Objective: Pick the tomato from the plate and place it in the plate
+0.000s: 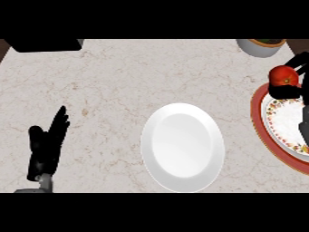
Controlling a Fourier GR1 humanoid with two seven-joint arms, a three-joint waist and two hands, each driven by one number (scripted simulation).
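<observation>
The marble counter [117,86] carries a plain white plate [182,147] at its middle and a red-rimmed patterned plate [284,131] at the right edge. The right hand [304,79], fingers curled round the tomato [284,75], holds it above the patterned plate's far rim; the left hand [46,145] rests open at lower left. The carry should go level and leftward, releasing only once low over the white plate's centre.

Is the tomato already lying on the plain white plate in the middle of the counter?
No. The tomato is held in the right hand above the patterned red-rimmed plate; the white plate holds nothing.
</observation>
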